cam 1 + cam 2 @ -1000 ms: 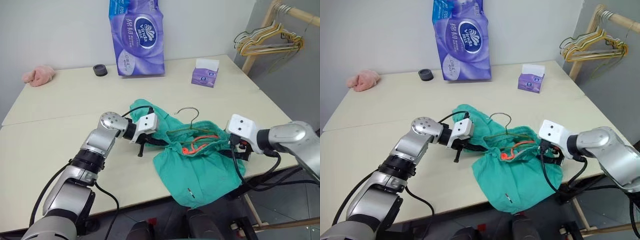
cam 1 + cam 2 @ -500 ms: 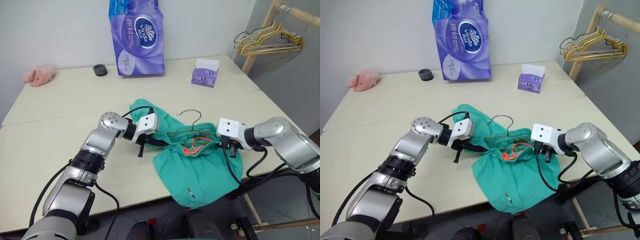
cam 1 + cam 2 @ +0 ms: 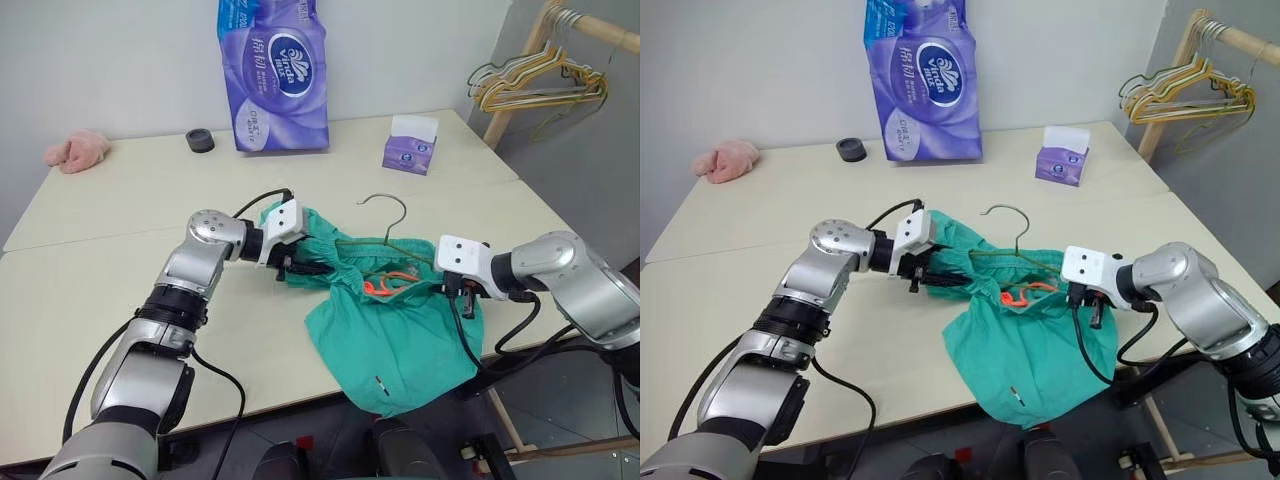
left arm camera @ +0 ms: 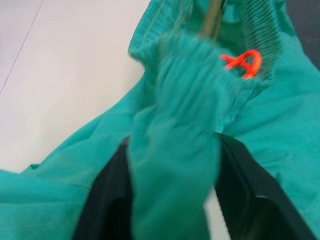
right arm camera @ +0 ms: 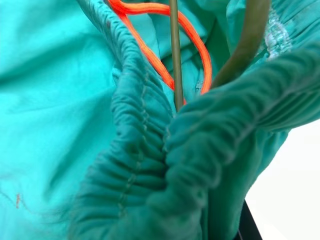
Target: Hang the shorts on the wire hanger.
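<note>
We see the shorts (image 3: 395, 325) draped over the desk's (image 3: 120, 280) front edge, the hanger (image 3: 385, 240) inside their waistband. Our left gripper (image 4: 172, 165) stands parted around fabric; our right gripper (image 3: 462, 297) pinches the waistband shut.

table (image 3: 120, 300) | on it: shorts (image 3: 400, 340), pink cloth (image 3: 76, 150), tissue box (image 3: 410, 145), toilet-paper pack (image 3: 273, 75), black ring (image 3: 200, 140)

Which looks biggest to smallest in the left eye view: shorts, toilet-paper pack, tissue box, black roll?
1. shorts
2. toilet-paper pack, though it sits farther back
3. tissue box
4. black roll
</note>
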